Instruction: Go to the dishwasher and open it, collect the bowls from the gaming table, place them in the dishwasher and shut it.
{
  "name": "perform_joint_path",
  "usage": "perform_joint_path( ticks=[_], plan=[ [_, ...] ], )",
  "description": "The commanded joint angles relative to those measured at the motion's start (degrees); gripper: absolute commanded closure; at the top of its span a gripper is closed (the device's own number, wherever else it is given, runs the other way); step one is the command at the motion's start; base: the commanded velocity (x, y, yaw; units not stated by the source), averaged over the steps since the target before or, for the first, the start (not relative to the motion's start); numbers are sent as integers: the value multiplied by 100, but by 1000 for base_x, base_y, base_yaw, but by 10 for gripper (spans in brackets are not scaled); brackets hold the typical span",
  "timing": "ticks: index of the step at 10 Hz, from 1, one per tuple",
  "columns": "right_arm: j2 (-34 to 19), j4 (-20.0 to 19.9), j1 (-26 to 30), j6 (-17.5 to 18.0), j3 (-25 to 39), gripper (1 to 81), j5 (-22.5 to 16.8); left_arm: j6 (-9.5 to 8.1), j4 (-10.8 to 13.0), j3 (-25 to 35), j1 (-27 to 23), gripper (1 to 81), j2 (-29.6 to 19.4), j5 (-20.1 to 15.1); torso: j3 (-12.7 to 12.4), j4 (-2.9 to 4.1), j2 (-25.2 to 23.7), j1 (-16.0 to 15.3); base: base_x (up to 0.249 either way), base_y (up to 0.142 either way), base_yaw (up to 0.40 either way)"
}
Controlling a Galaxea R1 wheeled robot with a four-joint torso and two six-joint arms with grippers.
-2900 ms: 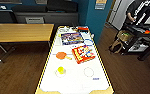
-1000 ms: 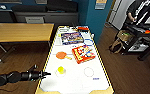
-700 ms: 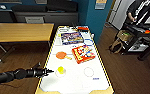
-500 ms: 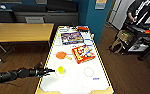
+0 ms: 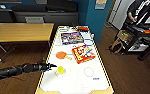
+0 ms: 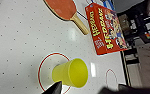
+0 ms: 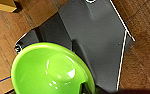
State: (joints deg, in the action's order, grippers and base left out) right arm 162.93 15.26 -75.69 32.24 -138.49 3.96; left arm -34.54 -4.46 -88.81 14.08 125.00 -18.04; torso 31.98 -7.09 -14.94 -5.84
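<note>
The gaming table (image 5: 76,82) has a white top and yellow edges, with colourful game boxes on it. A small yellow cup-shaped bowl (image 5: 60,71) stands upright near its left edge, on a red printed ring (image 6: 44,67). My left gripper (image 5: 53,66) reaches in from the left, just short of the bowl. Seen from the left wrist, the yellow bowl (image 6: 72,73) sits between the open left gripper's (image 6: 79,91) dark fingertips (image 6: 54,88), untouched. My right gripper (image 7: 87,88) is shut on the rim of a light green bowl (image 7: 51,70), held over the robot's dark base and the wood floor.
An orange paddle (image 5: 62,55) and a red game box (image 5: 83,53) lie mid-table, and a blue box (image 5: 71,38) lies farther back. A plain wood table (image 5: 21,31) stands to the left. A person (image 5: 138,12) stands at a cart on the right, with a bag (image 5: 117,45) on the floor.
My left arm has come into the head view from the left and stretched rightward over the table edge towards the yellow bowl. Nothing on the table has moved.
</note>
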Motion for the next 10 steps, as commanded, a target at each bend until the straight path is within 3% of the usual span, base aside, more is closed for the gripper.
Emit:
perform_joint_path(
  ticks=[1, 6, 7, 10],
  plan=[
    [-56, 29, 163, 10, 42, 811, -326, -18, -2, -258, -832, 10, 77, -113, 0, 0, 0, 0, 0, 0, 0],
    [-47, 29, 207, 10, 24, 811, -370, 52, 33, -1025, -823, 10, 755, -68, 0, 0, 2, 0, 0, 0, 0],
    [-38, 21, 216, 19, 24, 811, -423, 43, 208, -1103, -823, 10, 859, 10, 2, 0, 5, 0, 0, 0, 0],
    [-38, 21, 234, 19, 7, 811, -431, 52, 314, -1297, -823, 10, 1106, -24, 2, 0, 5, 0, 0, 0, 0]
  ],
)
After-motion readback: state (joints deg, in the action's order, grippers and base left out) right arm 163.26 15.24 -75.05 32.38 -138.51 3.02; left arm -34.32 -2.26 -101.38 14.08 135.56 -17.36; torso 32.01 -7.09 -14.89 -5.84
